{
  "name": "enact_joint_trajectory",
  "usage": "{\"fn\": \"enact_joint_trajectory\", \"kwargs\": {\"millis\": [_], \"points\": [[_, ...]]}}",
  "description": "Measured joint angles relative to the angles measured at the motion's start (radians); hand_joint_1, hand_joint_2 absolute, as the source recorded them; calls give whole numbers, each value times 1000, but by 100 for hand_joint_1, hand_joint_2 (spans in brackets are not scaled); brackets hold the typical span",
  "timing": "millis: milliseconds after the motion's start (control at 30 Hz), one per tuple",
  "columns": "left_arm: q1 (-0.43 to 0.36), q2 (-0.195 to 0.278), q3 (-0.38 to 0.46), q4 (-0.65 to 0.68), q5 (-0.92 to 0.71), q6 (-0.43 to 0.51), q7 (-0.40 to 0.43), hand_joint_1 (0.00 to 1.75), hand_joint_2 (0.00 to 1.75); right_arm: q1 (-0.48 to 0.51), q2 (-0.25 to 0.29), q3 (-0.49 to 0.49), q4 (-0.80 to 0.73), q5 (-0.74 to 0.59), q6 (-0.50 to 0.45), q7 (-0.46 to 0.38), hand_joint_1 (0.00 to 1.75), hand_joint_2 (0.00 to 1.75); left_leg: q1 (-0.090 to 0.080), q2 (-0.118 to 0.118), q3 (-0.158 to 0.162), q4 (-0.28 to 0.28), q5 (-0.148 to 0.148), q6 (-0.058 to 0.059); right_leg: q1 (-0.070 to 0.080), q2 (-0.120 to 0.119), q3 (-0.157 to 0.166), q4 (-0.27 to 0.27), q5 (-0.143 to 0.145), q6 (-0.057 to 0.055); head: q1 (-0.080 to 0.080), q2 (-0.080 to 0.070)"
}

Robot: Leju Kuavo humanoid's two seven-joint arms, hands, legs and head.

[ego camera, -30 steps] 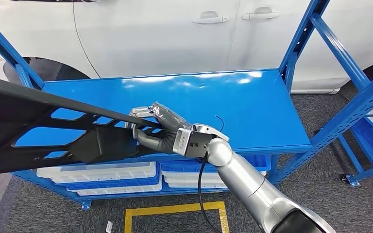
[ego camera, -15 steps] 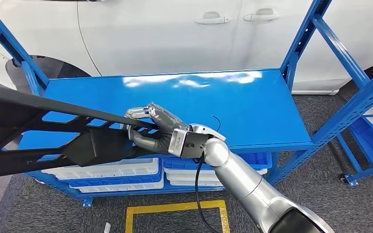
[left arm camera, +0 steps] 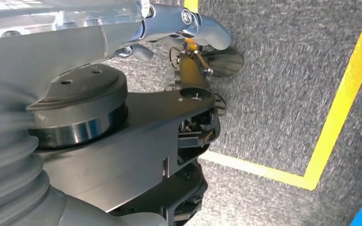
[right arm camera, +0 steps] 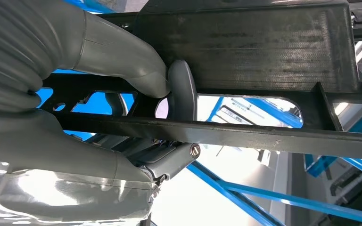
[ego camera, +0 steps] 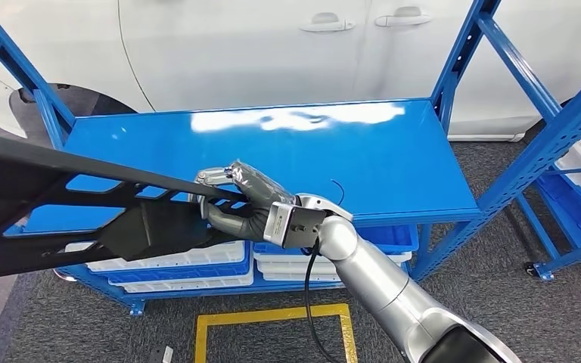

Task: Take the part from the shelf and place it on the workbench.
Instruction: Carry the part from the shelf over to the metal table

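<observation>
Clearly one right robot hand point(ego camera: 236, 203) grips one black part point(ego camera: 83, 208) above one blue shelf point(ego camera: 333, 151).

part point(ego camera: 83, 208) before shelf point(ego camera: 348, 159), car point(ego camera: 234, 45) behind

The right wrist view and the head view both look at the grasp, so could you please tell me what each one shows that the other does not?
Only the right wrist view shows the thumb pressed against the part from close up. Only the head view shows the whole blue shelf, the white car behind it and the yellow floor marking. Both show the right hand gripping the black part.
</observation>
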Motion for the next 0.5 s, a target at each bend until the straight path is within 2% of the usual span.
{"fn": "enact_joint_trajectory", "kwargs": {"millis": [33,67,133,167,200,233,267,333,367,400,500], "points": [[0,0,1,0,0,-1,1,0,175,0,0,0,-1,0,-1,0,175,175,2,0,-7,18,-17,-6,-2,-2,-2,-3,5,-6,0,0],[0,1,1,0,0,-2,1,0,175,0,1,0,-3,0,-1,0,175,175,4,0,-20,55,-46,-12,-4,-4,-4,-5,9,-11,-1,0],[0,2,2,0,0,-2,2,0,175,0,3,1,-5,2,-3,0,175,175,9,0,-62,178,-121,-23,-4,-5,-12,-5,16,-15,-2,0],[1,2,2,0,0,-2,3,0,175,2,3,1,-5,3,-4,1,175,175,11,0,-79,235,-147,-26,-3,-6,-16,-5,19,-15,-2,0],[1,3,2,0,0,-2,3,0,175,4,3,1,-5,4,-4,1,175,175,11,0,-84,265,-156,-27,-3,-6,-20,-5,23,-14,-2,0],[1,3,2,0,0,-2,3,0,175,5,3,1,-6,5,-5,2,175,175,12,0,-70,254,-146,-27,-3,-6,-23,-4,26,-13,-2,0],[1,3,2,0,0,-3,3,0,175,6,3,1,-6,7,-7,2,175,175,11,0,-37,205,-121,-24,-3,-5,-25,-4,29,-11,-2,0],[-1,3,2,0,-1,-4,3,0,175,6,4,1,-10,8,-10,2,175,175,8,-1,47,60,-72,-14,-2,-4,-28,-5,34,-5,-1,0],[-2,3,2,0,-1,-5,3,0,175,6,4,1,-13,9,-11,2,175,175,6,-2,73,10,-60,-9,-2,-4,-30,-5,38,0,-2,0],[-2,3,2,0,-1,-5,3,0,175,6,4,1,-14,10,-11,2,175,175,3,-3,84,-16,-58,-4,-2,-4,-33,-5,41,6,-1,0],[-1,4,2,0,-1,-6,3,0,175,7,4,1,-16,14,-12,3,175,175,1,-2,80,-29,-45,12,-3,-3,-39,-8,50,26,-1,0]]}}
